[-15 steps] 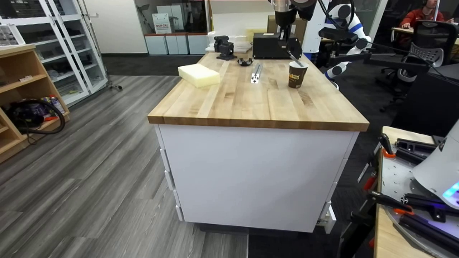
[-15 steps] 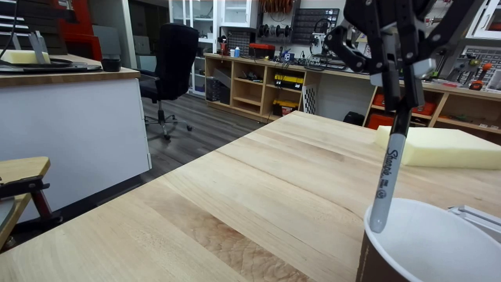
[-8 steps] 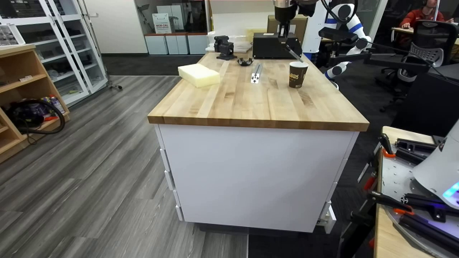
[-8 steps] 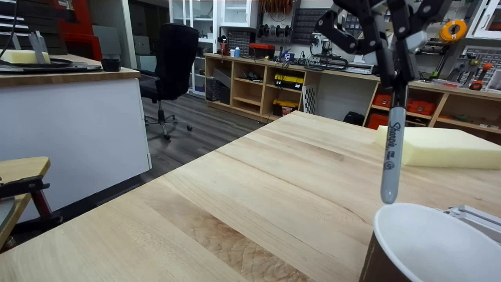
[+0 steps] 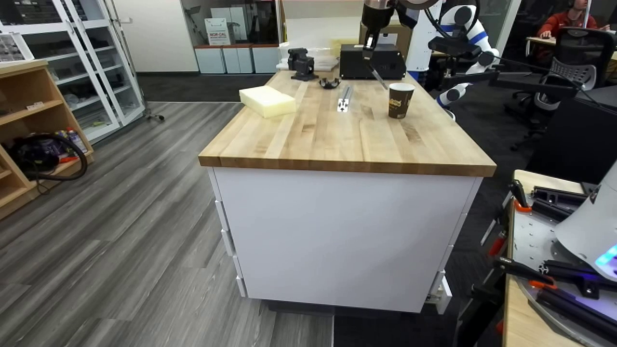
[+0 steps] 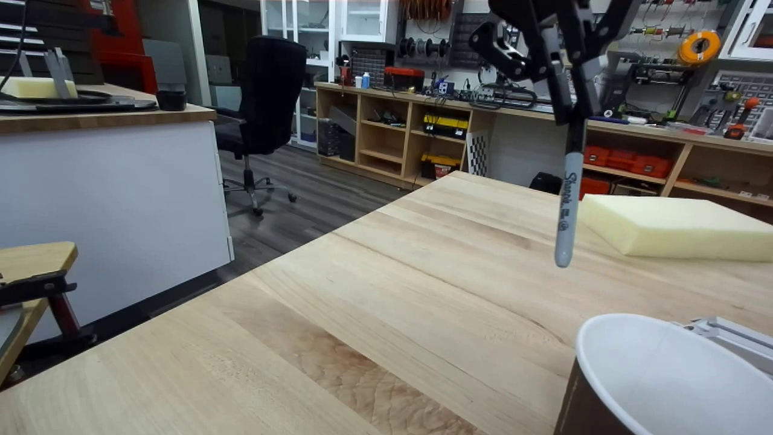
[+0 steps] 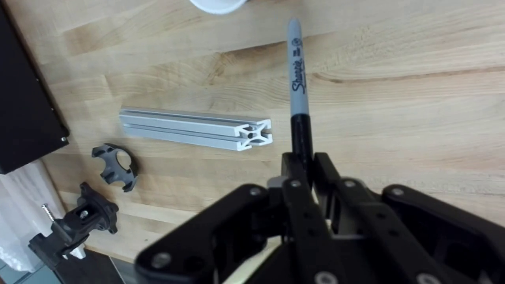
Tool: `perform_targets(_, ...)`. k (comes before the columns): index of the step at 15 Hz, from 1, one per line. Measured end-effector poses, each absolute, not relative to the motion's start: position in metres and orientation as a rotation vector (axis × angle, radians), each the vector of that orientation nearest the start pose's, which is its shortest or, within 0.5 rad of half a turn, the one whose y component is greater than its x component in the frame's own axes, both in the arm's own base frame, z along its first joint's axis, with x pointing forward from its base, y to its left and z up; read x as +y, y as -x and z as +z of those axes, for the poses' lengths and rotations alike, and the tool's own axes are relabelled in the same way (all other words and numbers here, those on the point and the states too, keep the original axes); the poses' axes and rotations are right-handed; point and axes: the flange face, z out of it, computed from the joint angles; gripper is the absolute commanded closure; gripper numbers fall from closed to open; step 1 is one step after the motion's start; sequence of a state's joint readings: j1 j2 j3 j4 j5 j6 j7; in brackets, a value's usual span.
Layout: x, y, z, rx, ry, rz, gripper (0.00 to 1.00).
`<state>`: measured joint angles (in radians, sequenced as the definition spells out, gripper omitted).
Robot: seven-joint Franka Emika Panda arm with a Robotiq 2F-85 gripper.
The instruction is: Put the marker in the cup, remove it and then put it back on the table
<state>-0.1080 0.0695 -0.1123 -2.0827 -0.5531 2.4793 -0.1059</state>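
One marker [image 6: 569, 205], right of centre in an exterior view, tip down, slight tilt, hanging over the table [image 5: 337, 140]. The gripper [image 7: 305, 159] has it by the black end, jaws drawn in tight to the marker's width. Grey barrel sticks out past them, "Sharpie" readable in wrist view. Marker outside the cup [image 5: 400, 102], apart from it. Cup upright on the table, upper right in an exterior view; wrist view gets a white bit of it at the top edge. Also foam [image 5: 267, 102], upper middle in an exterior view. Wrist view: metal bar [image 7: 177, 126] left of centre, bracket [image 7: 113, 167] lower left, box [image 7: 23, 98] at left edge.
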Motion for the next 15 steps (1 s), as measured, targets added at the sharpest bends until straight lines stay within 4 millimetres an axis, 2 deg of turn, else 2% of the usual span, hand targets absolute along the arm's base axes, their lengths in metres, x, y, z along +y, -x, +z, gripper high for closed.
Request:
perform_targets(7, -0.104, -0.571, 0.409, -0.453, 3.331, -0.473, 0.97)
perform_targets(15, -0.09, -0.571, 0.404, -0.513, 3.129, -0.533, 0.97)
